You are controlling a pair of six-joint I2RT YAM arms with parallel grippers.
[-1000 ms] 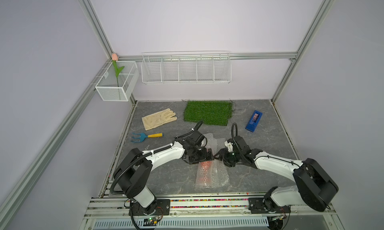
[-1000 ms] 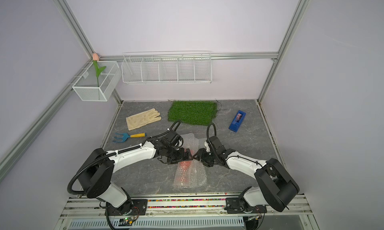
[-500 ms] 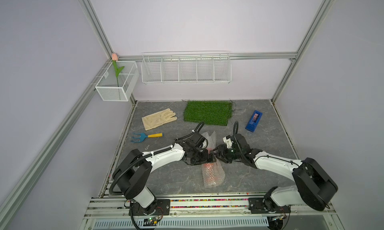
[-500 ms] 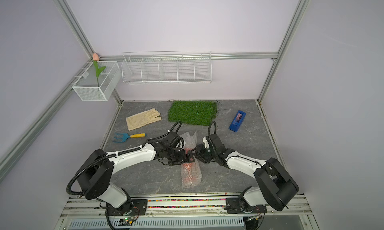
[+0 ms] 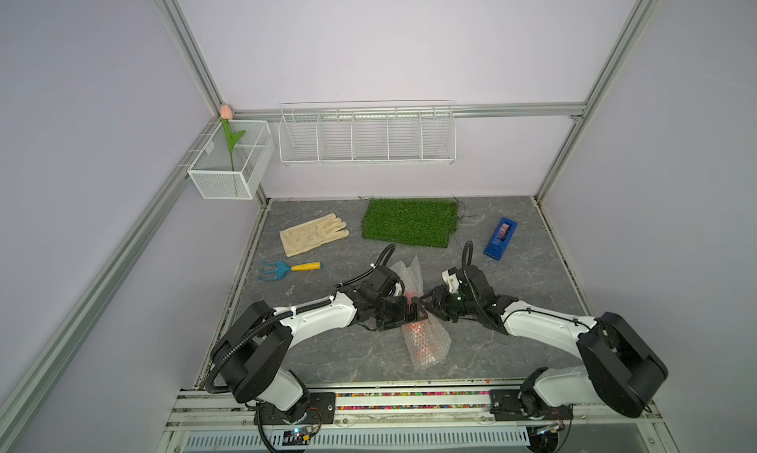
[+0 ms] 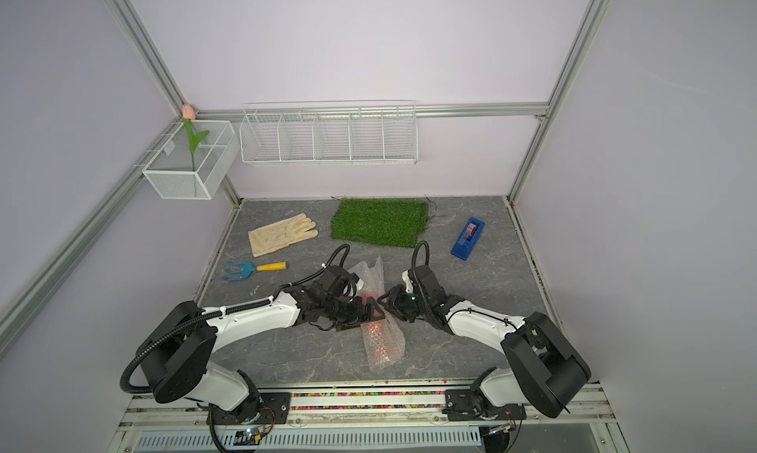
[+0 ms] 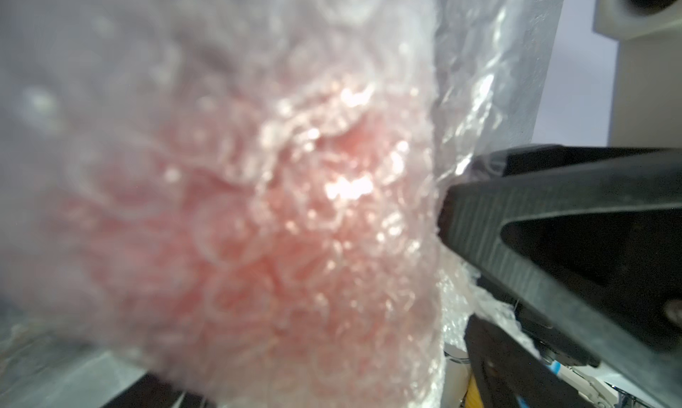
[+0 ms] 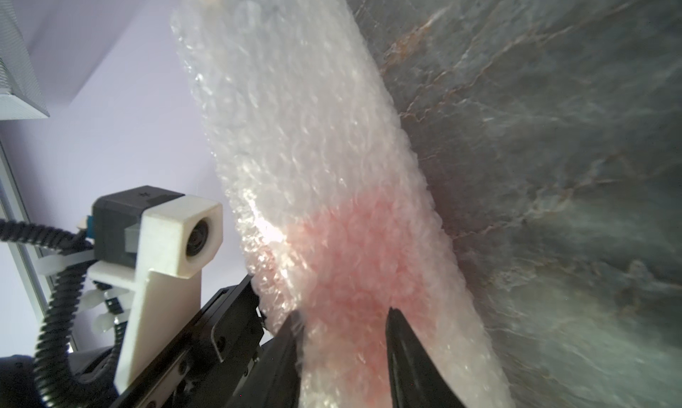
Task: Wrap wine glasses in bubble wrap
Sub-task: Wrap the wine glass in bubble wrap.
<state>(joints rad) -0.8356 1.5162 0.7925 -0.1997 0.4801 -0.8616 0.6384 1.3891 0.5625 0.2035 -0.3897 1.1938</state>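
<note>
Item: red-orange goblet [image 5: 415, 331], lying rolled in bubble wrap [image 5: 429, 348], centre of desk [image 5: 520, 348]. Jaws of left gripper [image 5: 411, 313] wide apart astride it. Right gripper [image 5: 429, 304] jaws flank the wrap; whether clamped, cannot tell.

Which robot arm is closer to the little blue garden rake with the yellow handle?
Left. The left arm passes the blue yellow-handled hand rake on the robot's side, not touching it. The right arm lies far off, beyond the clear bubble-wrap bundle.

Glove [image 5: 313, 234], turf mat [image 5: 409, 221], rake [image 5: 286, 268], tape dispenser [image 5: 500, 238]
</note>
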